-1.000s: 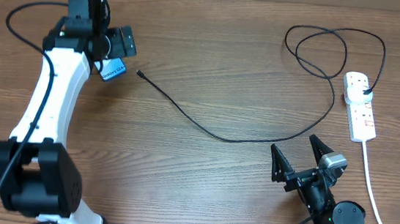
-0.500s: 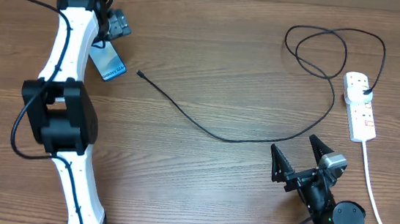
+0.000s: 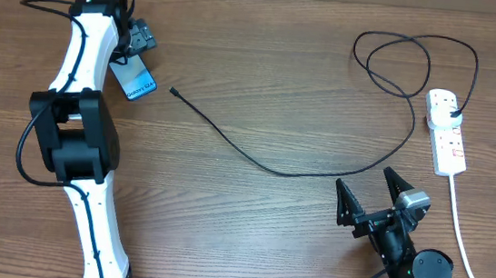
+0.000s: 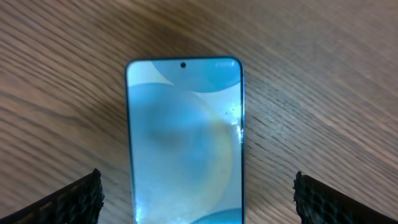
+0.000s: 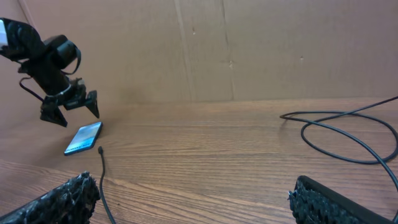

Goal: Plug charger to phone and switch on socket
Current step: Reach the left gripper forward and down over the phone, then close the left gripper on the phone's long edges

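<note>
both claws spread wide, nothing held
on the wooden table, the left gripper hangs above the phone, far left; the right gripper sits near right. the charger runs from the socket, its tip near the phone, not touching.

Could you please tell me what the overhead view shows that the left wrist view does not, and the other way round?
Only the overhead view shows the socket, the charger lying across the table with its tip apart from the phone, and the open right gripper. Only the left wrist view shows the phone's lit blue screen close up, with its camera hole, and the fingertips of the open left gripper spread to either side. Both show the phone lying flat on the wooden table.
</note>
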Robot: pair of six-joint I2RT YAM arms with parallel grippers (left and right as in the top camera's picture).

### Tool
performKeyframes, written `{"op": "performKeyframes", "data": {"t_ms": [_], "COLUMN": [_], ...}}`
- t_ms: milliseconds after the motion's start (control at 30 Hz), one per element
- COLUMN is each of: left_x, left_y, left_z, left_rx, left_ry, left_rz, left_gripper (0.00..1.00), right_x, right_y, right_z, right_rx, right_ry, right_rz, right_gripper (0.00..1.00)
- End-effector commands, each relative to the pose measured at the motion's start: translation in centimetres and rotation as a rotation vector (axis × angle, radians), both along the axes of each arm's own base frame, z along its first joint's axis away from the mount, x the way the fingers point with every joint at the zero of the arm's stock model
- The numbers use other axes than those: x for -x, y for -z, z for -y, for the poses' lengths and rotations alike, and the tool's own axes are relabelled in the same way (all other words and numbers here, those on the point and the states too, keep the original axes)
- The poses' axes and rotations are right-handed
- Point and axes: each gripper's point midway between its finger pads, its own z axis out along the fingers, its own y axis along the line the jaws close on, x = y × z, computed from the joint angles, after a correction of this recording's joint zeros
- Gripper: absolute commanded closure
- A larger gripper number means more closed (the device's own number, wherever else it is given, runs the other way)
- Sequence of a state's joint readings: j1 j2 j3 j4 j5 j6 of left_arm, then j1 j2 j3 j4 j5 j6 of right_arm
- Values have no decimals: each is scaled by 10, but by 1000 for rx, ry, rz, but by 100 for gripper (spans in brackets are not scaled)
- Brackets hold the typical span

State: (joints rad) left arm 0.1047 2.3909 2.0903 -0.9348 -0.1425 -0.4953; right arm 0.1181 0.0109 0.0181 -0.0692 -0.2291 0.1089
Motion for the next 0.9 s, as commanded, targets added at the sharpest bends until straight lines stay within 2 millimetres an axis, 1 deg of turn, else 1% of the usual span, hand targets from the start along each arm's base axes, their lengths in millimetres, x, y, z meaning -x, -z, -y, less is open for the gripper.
{"op": "performKeyframes", "data": {"t_ms": [0,133,267,367,700,867], "left_x": [-2,0,6,9,25,30], "left_y": [24,34,47,52,57,63], "left_z": [3,6,7,9,13,13], "left_rx": [23,39,57,66,85,87], "left_ry": [-10,-6,-23,-23,-29,-29], "left_rz": [-29,-47,-81,-100,-164,-183], "left_gripper": [0,0,0,0,0,5], "right_x": [-1,-1,-1,-1,-1,-1], "right_y": [2,2,2,2,2,2], "right_z": [1,1,1,1,1,1], "right_rx": [-6,-6,-6,-6,-6,-6], "right_ry": [7,7,7,7,7,7], "right_rz": [1,1,1,1,1,1], "right_gripper": [0,0,0,0,0,0]}}
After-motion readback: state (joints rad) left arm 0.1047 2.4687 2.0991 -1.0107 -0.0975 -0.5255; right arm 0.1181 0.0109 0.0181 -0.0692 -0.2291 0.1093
